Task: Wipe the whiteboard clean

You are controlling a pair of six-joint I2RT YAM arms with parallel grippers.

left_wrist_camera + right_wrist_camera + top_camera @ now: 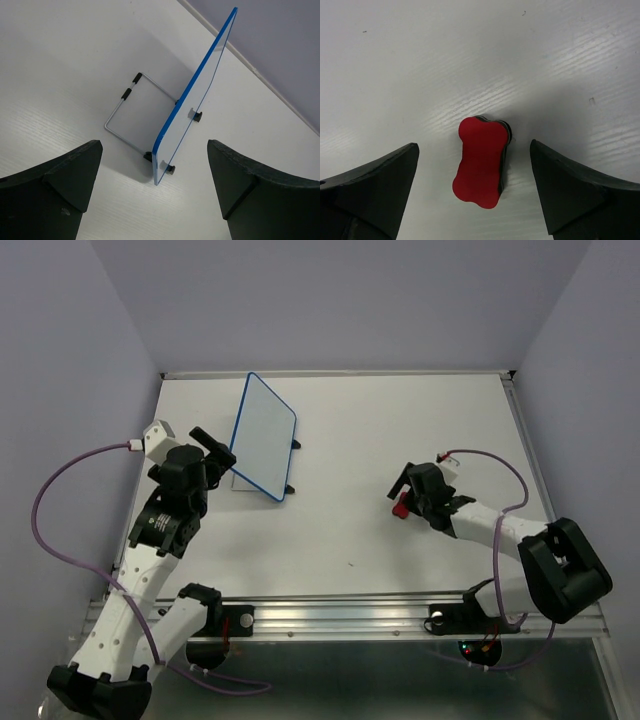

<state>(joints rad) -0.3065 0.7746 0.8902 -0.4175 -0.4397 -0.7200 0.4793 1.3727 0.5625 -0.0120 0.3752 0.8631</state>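
The whiteboard (265, 437), white with a thin blue rim, stands tilted on a wire stand at the back left of the table. No marks show on its face. My left gripper (221, 458) is open, just left of the board's near edge. In the left wrist view the board (201, 82) is seen edge-on ahead of the open gripper (155, 186), with its wire stand (131, 92) behind. A red-topped black eraser (402, 506) lies on the table at the right. My right gripper (407, 493) is open above it, its fingers on either side of the eraser (480, 167) without touching it.
The white tabletop (400, 430) ends at a raised rim by the back wall and at a metal rail (340, 618) along the near edge. Purple cables loop beside both arms.
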